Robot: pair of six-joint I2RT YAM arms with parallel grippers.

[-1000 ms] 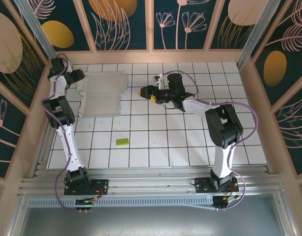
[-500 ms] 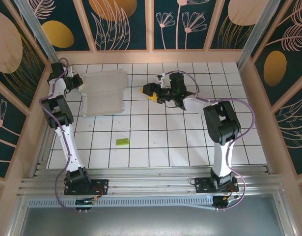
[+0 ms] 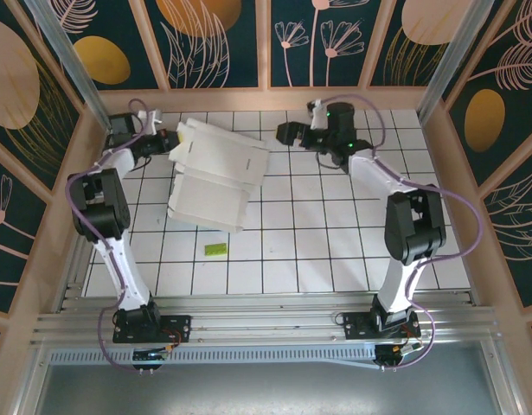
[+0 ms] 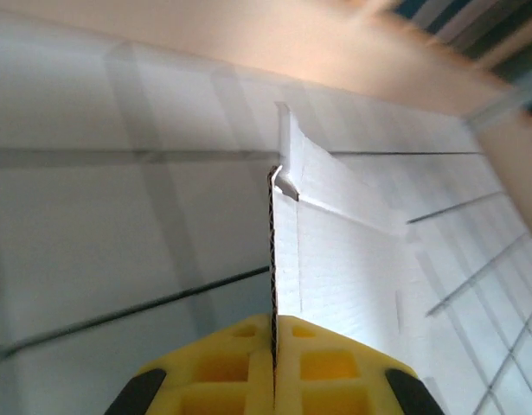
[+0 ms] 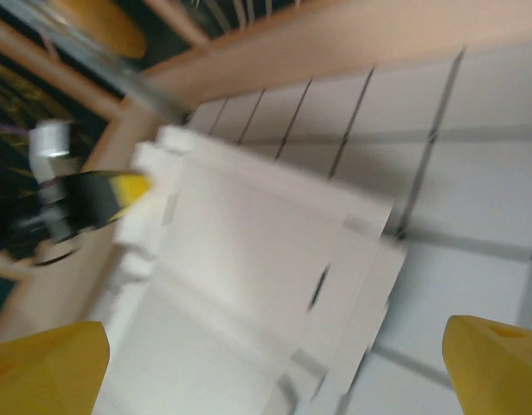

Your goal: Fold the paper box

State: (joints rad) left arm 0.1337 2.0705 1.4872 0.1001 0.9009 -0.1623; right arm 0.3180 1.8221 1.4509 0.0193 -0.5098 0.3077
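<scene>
1. Between the left jaws, the edge of the paper box [image 3: 215,173] is clamped tight. The 2 yellow pads [image 4: 335,367] meet on the card's thin edge, where 1 second ago they stood part open beside it.
2. Out from that grip, the whitish sheet no longer lies square and flat on the surface [image 3: 335,242]. It has swung askew, and its gripped end looks raised, with the flaps fanning away from the left jaws.
3. The right jaws are wide apart and hold nothing. Their 2 yellow fingertips [image 5: 41,363] frame the sheet, which sits ahead of and between them, untouched. They have pulled back from where they hovered 1 second ago.
4. On the near side of the sheet, well apart from both jaws, the small green piece [image 3: 215,249] has not moved.
5. My judgement is that the hold is now secured but no flap is creased yet, so folding has barely begun. The right jaws look placed to take or press the sheet's free side.
</scene>
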